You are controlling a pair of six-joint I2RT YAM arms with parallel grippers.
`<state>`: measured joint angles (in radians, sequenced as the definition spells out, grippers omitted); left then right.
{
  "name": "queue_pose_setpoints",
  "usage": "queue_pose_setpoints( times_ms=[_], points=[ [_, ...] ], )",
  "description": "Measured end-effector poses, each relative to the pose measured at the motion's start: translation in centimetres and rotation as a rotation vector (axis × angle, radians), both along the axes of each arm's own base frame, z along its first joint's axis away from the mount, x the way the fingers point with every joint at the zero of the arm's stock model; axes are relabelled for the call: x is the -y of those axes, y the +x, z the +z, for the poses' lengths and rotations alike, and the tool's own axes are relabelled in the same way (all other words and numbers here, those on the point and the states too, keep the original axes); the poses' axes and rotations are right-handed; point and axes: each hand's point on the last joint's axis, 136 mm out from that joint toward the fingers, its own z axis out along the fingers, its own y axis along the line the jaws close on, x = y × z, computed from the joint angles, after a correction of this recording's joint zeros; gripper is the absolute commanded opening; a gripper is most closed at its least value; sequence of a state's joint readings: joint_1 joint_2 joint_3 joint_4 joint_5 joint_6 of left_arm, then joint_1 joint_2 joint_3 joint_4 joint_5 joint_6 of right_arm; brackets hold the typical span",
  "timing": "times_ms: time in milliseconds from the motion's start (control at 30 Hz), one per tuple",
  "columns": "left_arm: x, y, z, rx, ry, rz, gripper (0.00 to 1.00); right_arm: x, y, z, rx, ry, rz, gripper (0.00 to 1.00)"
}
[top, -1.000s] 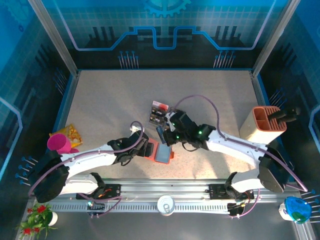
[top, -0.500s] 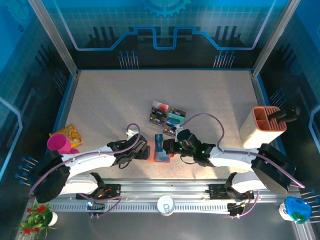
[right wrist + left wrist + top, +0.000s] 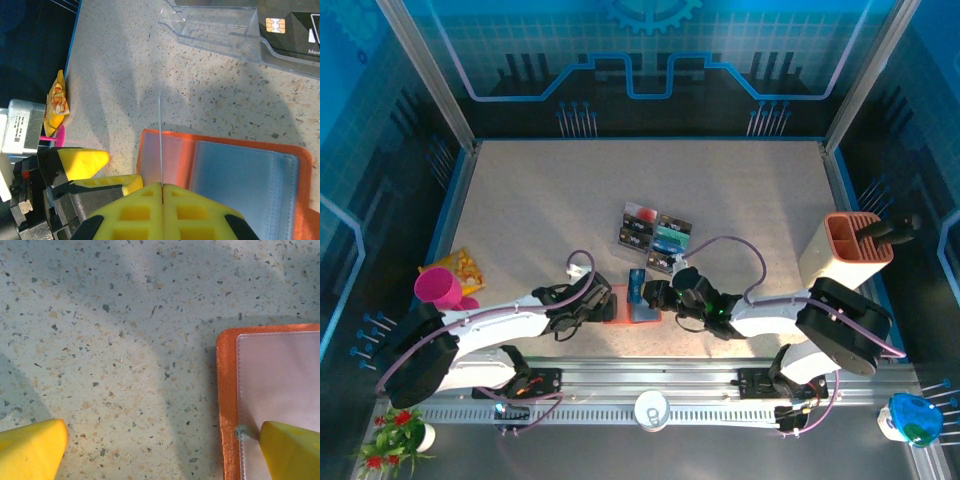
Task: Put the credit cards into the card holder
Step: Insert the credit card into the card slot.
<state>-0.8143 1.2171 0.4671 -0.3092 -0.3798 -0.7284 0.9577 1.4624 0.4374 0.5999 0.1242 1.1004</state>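
The card holder (image 3: 623,311) lies open on the table, orange with a clear pocket (image 3: 167,157) and a grey-blue pocket (image 3: 240,177). My right gripper (image 3: 162,185) is shut on a blue credit card (image 3: 638,284). In the right wrist view the card stands edge-on (image 3: 161,135) above the clear pocket. My left gripper (image 3: 160,450) is open at the holder's left edge (image 3: 227,390). One of its fingers (image 3: 292,452) rests on the clear pocket and the other (image 3: 30,452) is over bare table. More credit cards (image 3: 668,235) sit in the acrylic tray (image 3: 632,238).
The acrylic tray (image 3: 215,25) lies just beyond the holder, with a black card (image 3: 292,25) in it. A beige-and-orange box (image 3: 845,250) stands at the right. A pink cup (image 3: 438,288) and a snack packet (image 3: 460,265) are at the left edge. A can (image 3: 650,408) sits by the rail.
My right gripper has lowered the blue card over the open card holder. The left gripper has shifted slightly at the holder's left edge.
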Motion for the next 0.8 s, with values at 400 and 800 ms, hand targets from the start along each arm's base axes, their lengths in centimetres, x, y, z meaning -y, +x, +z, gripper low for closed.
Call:
queue_pose_setpoints(
  times_ms=[400,800],
  points=[
    [-0.1,-0.1,-0.3,-0.01,0.005,0.004,0.99,0.4,-0.4,-1.9,-0.032,-0.001,-0.013,0.0],
    [-0.1,-0.1,-0.4,-0.012,0.007,0.004,0.99,0.2,-0.5,-2.5,-0.044,0.017,-0.016,0.0]
  ],
)
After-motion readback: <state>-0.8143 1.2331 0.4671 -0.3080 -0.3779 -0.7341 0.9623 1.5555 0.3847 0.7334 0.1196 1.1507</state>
